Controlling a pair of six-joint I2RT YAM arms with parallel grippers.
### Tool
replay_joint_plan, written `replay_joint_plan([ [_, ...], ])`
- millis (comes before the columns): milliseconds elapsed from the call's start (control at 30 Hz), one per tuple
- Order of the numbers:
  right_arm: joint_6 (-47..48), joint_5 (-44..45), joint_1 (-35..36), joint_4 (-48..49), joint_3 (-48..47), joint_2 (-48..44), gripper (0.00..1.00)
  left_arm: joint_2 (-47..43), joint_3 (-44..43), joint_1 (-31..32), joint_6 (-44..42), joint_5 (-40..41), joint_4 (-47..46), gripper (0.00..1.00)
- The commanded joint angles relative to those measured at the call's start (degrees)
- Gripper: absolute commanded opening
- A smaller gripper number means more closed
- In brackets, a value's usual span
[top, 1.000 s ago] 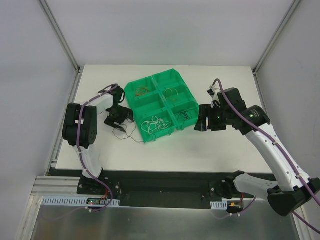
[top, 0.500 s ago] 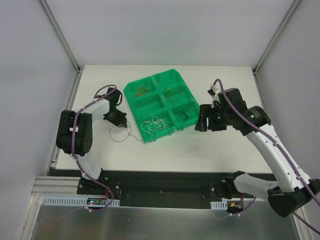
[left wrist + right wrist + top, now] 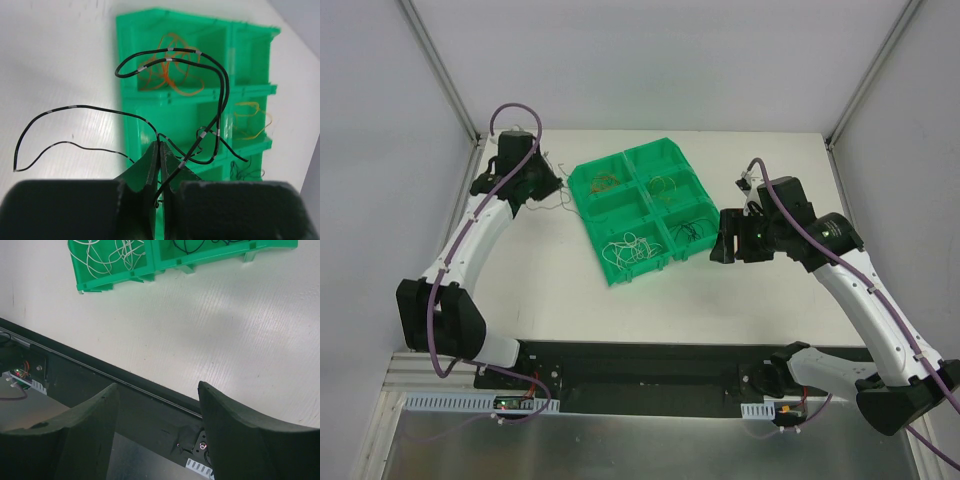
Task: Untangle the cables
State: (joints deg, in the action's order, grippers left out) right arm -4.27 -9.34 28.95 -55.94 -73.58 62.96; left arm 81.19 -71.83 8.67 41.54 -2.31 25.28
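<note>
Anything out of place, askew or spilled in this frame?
The green tray sits skewed to the edges of the table. The only strand outside it is a black wire, pinched in the shut left gripper beside the tray. Nothing looks spilled or damaged.

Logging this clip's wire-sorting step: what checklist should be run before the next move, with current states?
1. Grip: left gripper shut on the black wire: ok.
2. Held wire free of other colours: ok, only black strands hang from it.
3. One strand or several: cannot tell.
4. Spare arm: right gripper open and empty: ok.
5. It is clear of the green tray: ok, beside it.
6. Drop spot: left gripper above the tray's black wires: not ok, it is off the opposite side.
</note>
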Motion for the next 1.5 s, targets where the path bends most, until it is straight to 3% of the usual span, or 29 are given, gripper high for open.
replay_joint_plan([
  [0,-0.2,-0.5,-0.2,-0.4,-1.6,-0.2,0.66,3.7,-5.2,1.3,-7.1,5.0,-8.7,0.0],
  [67,0.0,0.0,-0.2,-1.1,-2.0,-0.3,0.66,6.0,-6.3,2.2,-7.0,4.9,-13.6,0.0],
  [200,0.1,1.1,-0.2,-2.2,-2.3,-1.1,0.66,12.4,-11.1,7.6,-13.7,10.4,-16.3,0.0],
  [333,0.0,1.8,-0.3,-3.2,-2.6,-1.7,0.66,16.9,-12.5,11.1,-14.5,10.1,-18.7,0.0],
  [533,0.0,2.8,-0.6,-3.3,-2.7,-2.4,0.66,18.7,-7.5,16.1,-14.5,9.4,-18.7,0.0],
  [800,0.3,2.1,-1.0,-3.2,-2.2,-2.4,0.66,21.0,-2.9,17.3,-11.7,-2.2,-16.8,0.0],
  [1000,0.2,1.8,-1.1,-2.9,-2.2,-2.1,0.66,28.0,-7.3,17.3,-11.0,-12.8,-10.9,0.0],
  [1333,0.0,2.7,-1.2,-2.9,-1.3,-3.2,0.66,34.6,-15.3,14.5,-10.1,-19.3,-0.7,0.0],
  [1467,-0.2,2.4,-1.2,-2.8,-1.4,-3.0,0.66,34.9,-18.2,14.3,-11.8,-20.4,2.9,0.24],
])
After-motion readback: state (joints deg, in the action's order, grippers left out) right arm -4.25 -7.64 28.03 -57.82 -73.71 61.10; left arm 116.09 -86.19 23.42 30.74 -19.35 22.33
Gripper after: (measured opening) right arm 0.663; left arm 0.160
